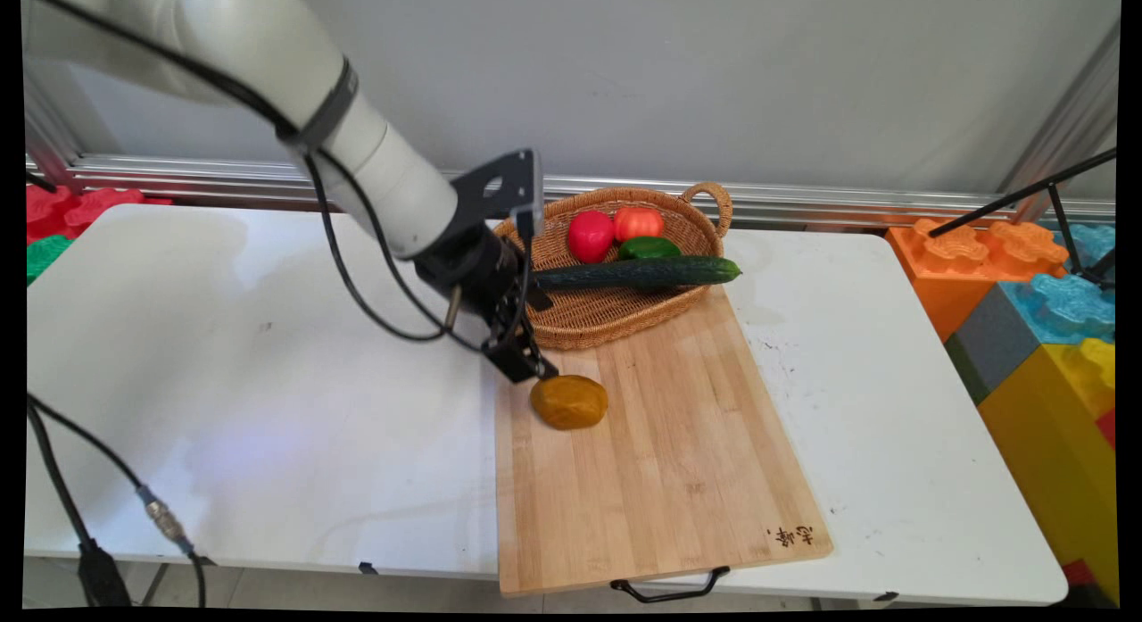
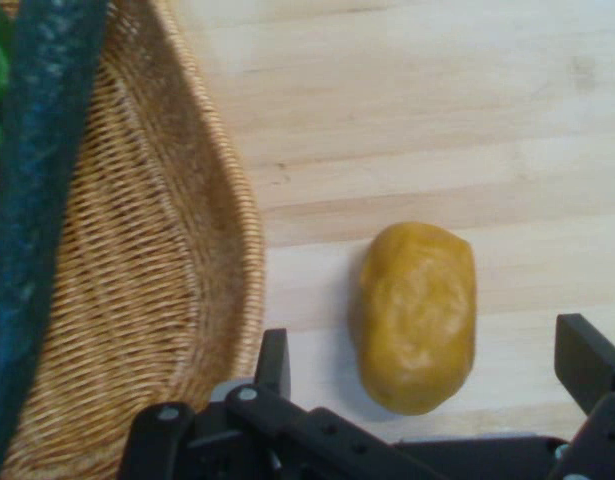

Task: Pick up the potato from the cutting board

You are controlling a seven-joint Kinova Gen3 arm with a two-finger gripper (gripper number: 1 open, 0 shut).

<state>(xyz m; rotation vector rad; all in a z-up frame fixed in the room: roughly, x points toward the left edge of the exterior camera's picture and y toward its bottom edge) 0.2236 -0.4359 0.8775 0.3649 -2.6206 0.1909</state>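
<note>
My black gripper (image 1: 533, 370) hangs just above the upper left part of the wooden cutting board (image 1: 678, 461), at the left end of a yellow-brown potato (image 1: 569, 401). In the hand view the potato (image 2: 417, 315) lies on the board (image 2: 437, 130) between my two fingers (image 2: 275, 362), which stand wide apart and do not touch it. The gripper (image 2: 432, 375) is open. A wicker basket (image 1: 589, 323) sits right behind, its rim (image 2: 249, 250) close to my left finger.
The basket holds a long cucumber (image 1: 638, 272), two red tomato-like pieces (image 1: 591, 236), (image 1: 638, 222) and a green pepper (image 1: 649, 247). Big toy blocks (image 1: 1044, 336) stand off the table's right end, more (image 1: 62, 216) at the far left. A black cable (image 1: 107, 479) crosses the near left corner.
</note>
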